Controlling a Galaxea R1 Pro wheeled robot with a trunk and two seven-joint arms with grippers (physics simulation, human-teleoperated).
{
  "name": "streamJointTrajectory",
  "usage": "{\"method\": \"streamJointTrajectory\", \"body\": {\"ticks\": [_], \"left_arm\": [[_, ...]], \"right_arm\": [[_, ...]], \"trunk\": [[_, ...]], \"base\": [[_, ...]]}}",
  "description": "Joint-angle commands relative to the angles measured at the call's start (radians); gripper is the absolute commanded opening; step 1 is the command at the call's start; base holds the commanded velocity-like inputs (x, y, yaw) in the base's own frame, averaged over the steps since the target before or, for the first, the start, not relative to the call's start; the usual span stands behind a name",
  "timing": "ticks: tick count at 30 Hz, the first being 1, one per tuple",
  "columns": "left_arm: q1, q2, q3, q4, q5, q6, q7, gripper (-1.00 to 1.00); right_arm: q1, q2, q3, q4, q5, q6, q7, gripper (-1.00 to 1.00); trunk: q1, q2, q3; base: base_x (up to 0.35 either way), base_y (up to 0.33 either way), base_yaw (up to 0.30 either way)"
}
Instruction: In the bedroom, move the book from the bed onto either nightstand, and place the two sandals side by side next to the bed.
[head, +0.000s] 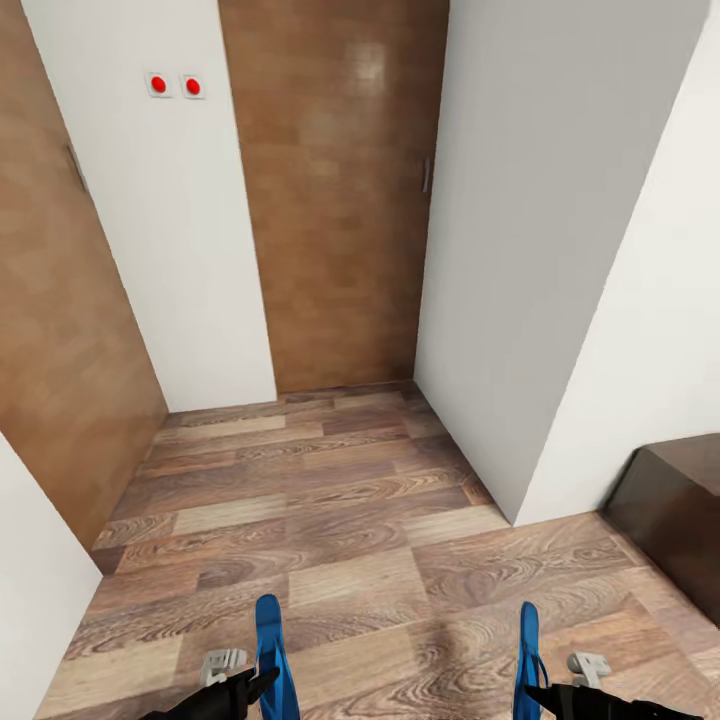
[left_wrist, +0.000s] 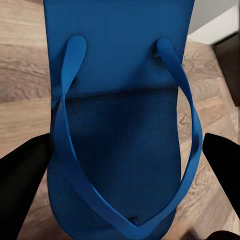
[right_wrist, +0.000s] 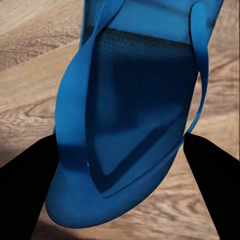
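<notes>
Both blue sandals lifted: left gripper (head: 262, 682) clamped on 1 sandal (head: 268, 650), right gripper (head: 533, 690) clamped on the other sandal (head: 527, 655), lower frame. Placing and book left.

A wood-plank floor (head: 330, 500) in mixed brown and tan boards fills the lower half of the head view. White walls (head: 160, 230) rise from it on the left and right, forming a narrow recess. At the back of the recess stands a brown wooden door (head: 335, 200) with a small handle (head: 427, 175) at its right edge. A second wooden door (head: 50, 330) stands along the left side. Two red round buttons (head: 175, 85) sit side by side high on the left white wall. A dark brown piece of furniture (head: 675, 510) juts in at the floor's right edge.
</notes>
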Motion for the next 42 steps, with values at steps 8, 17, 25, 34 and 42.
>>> {"method": "streamJointTrajectory", "body": {"ticks": [8, 17, 25, 34, 42], "left_arm": [[-0.001, 0.0, -0.002, 0.001, 0.003, -0.004, -0.003, -1.0], [0.0, 0.0, -0.002, 0.001, 0.003, -0.004, -0.003, -1.0], [0.0, 0.0, -0.002, 0.001, 0.003, -0.003, -0.004, -1.0], [0.0, 0.0, -0.002, 0.001, 0.003, -0.003, -0.004, -1.0], [-0.001, 0.0, -0.002, 0.001, 0.003, -0.003, -0.004, -1.0]], "right_arm": [[-0.001, 0.0, -0.005, 0.0, -0.005, 0.009, 0.003, -1.0], [-0.001, 0.0, -0.005, 0.0, -0.005, 0.009, 0.003, -1.0], [-0.001, 0.0, -0.005, 0.0, -0.005, 0.009, 0.004, -1.0], [-0.001, 0.0, -0.005, 0.0, -0.005, 0.009, 0.005, -1.0], [-0.001, 0.0, -0.005, 0.0, -0.005, 0.009, 0.006, -1.0]], "trunk": [[0.0, 0.0, -0.001], [0.0, 0.0, -0.001], [-0.002, 0.001, 0.018], [-0.003, 0.001, 0.022], [-0.007, 0.003, 0.053]], "base": [[0.0, 0.0, -0.285], [0.0, 0.0, -0.285], [0.0, 0.0, -0.285], [0.0, 0.0, -0.285], [0.0, 0.0, -0.285]]}}
